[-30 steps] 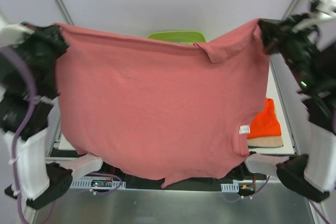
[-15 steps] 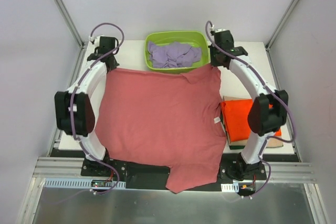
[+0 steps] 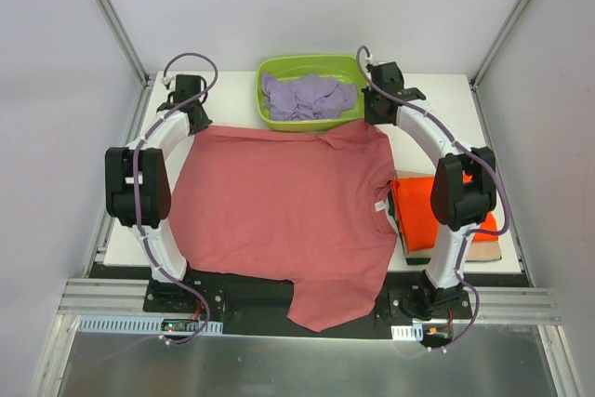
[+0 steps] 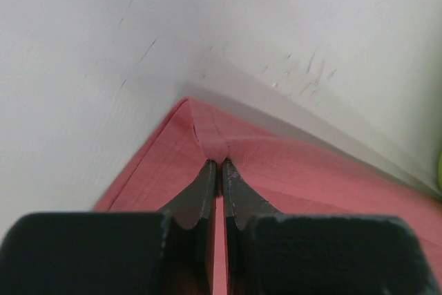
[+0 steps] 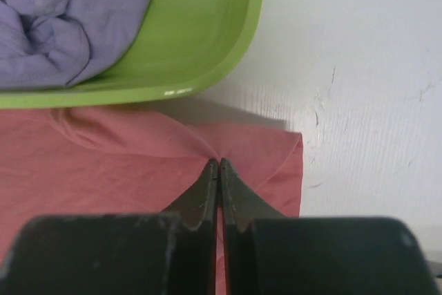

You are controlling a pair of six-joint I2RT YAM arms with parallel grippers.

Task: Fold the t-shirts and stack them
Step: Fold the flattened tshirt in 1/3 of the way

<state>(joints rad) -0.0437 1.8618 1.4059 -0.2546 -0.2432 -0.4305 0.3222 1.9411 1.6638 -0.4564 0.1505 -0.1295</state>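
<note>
The salmon-red t-shirt (image 3: pixel 284 206) lies spread flat on the white table, its near part hanging over the front edge. My left gripper (image 3: pixel 194 125) is shut on its far left corner (image 4: pixel 207 136). My right gripper (image 3: pixel 375 121) is shut on its far right corner (image 5: pixel 262 150), just in front of the tub. An orange t-shirt (image 3: pixel 432 211) lies folded on a tan t-shirt (image 3: pixel 483 250) at the right. A crumpled lavender t-shirt (image 3: pixel 307 96) lies in the tub; it also shows in the right wrist view (image 5: pixel 76 18).
The lime-green plastic tub (image 3: pixel 271 70) stands at the back middle of the table, its rim close to my right gripper (image 5: pixel 248 25). Bare white table (image 3: pixel 446 109) shows at the back right and along the left side. Metal frame posts rise at both back corners.
One second ago both grippers held the salmon-red shirt high, stretched before the camera. They have lowered it onto the table and drawn it slightly farther back, still gripping its far corners.
</note>
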